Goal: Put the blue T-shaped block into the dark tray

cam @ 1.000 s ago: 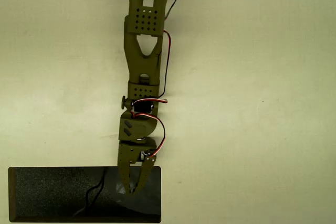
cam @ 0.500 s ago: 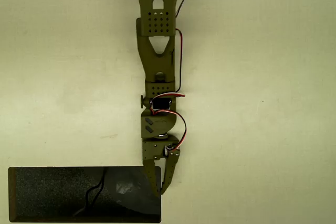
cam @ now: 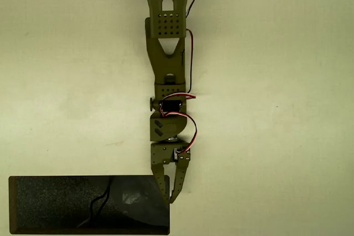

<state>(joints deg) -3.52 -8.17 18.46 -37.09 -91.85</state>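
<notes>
The dark tray (cam: 55, 205) lies at the bottom left of the overhead view, long, black and speckled. My olive-green arm reaches down the middle of the picture. Its gripper (cam: 170, 196) hangs over the tray's right end, right at the rim. The two fingers (cam: 180, 176) meet at their tips, so the gripper is shut, and nothing shows between them. The blue T-shaped block is out of view. Inside the tray I see only a pale patch (cam: 131, 196) and a thin dark curl (cam: 99, 203); no blue shows there.
The pale table top (cam: 276, 109) spreads wide on both sides of the arm and to the right of the tray. Red, white and black wires (cam: 191, 131) loop along the arm's right side. The tray's lower rim runs close to the picture's bottom edge.
The gripper has swung to the right, from above the tray's right part to its right rim. The whole arm has shifted right with it. The tray has not moved.
</notes>
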